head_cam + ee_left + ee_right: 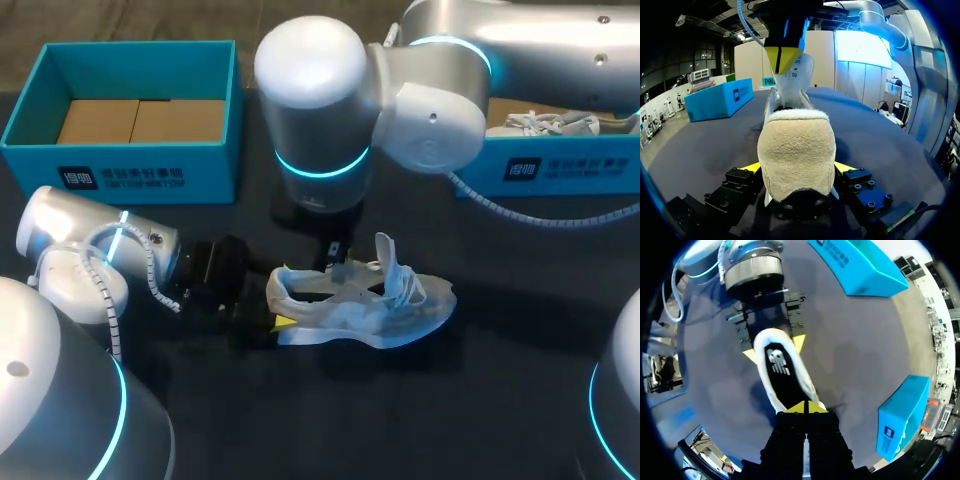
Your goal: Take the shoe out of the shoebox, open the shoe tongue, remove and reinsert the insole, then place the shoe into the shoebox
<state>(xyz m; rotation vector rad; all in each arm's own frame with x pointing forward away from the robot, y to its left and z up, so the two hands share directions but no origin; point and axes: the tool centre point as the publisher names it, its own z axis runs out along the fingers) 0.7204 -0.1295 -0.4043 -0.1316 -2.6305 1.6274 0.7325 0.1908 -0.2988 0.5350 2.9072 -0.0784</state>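
End effectors at heel and above opening of one white shoe (370,310).

The left end effector (797,169) is clamped across the heel, a yellow tip pressed to each side. The right end effector (805,407), coming down from above, has its tips drawn together and empty above the shoe's opening, on the heel side of the upright tongue. The shoe rests sole-down mid-surface (500,400), toe toward my right, its dark insole (780,370) showing. Behind stand a left shoebox (200,165) and a right shoebox (590,165) that holds a second shoe (545,123).
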